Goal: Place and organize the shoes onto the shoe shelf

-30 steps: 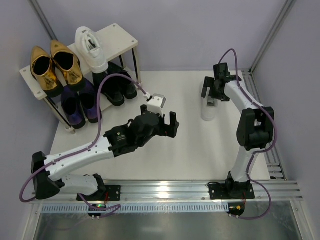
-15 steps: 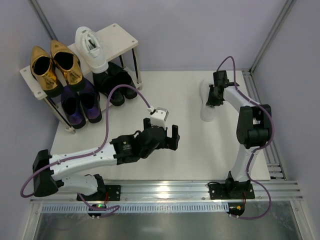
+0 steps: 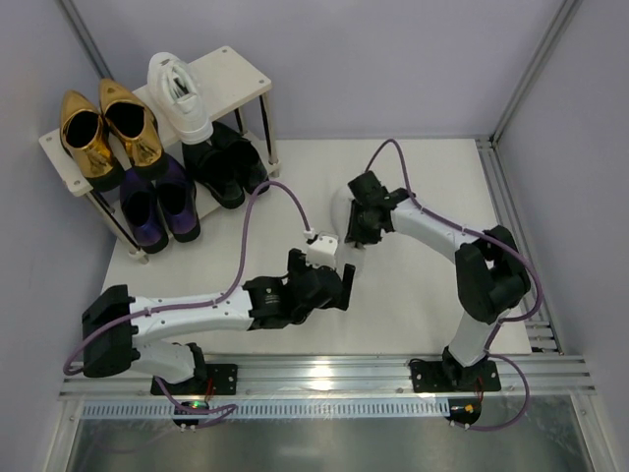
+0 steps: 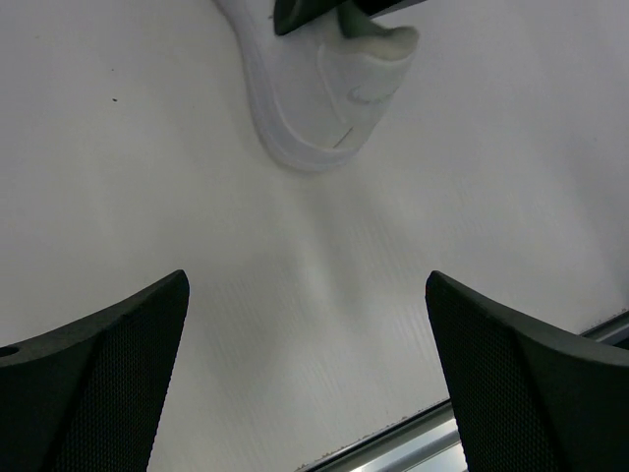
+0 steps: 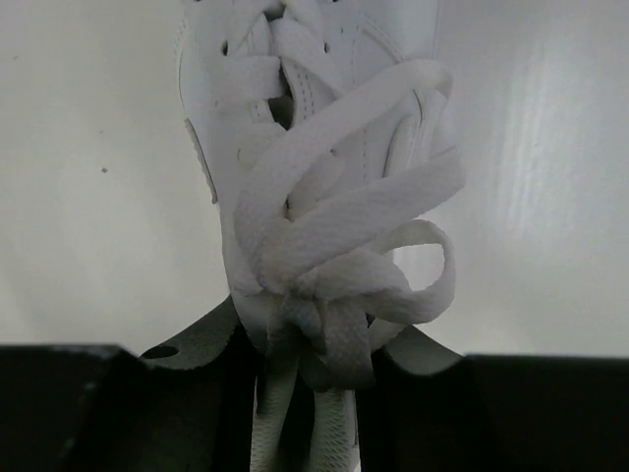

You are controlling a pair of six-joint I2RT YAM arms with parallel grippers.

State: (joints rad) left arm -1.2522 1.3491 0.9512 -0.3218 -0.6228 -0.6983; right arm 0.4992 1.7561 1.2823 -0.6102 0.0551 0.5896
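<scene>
- Your right fingers [image 5: 98, 413] are clamped on the loose white sneaker [image 5: 314, 187] at its collar. One finger sits on each side of the opening, and the knot of the laces is bunched between them.
- The sneaker's toe points away from those fingers. It is over the middle of the bench [image 3: 413, 295], well apart from the shoe shelf [image 3: 241, 74]. You cannot tell whether its sole touches the bench.
- Your left fingers [image 4: 98, 393] are spread wide with nothing between them. They hang over the bench near the sneaker, not touching it. One rounded end of the sneaker shows ahead of them in the left wrist view.
- On the shelf's top board, the gold loafers [image 3: 103, 133] stand at the left end and the second white sneaker [image 3: 177, 93] stands just beside them.
- On the lower board, the purple dress shoes [image 3: 157, 202] sit under the loafers, with the black dress shoes [image 3: 226, 167] just to their right.
</scene>
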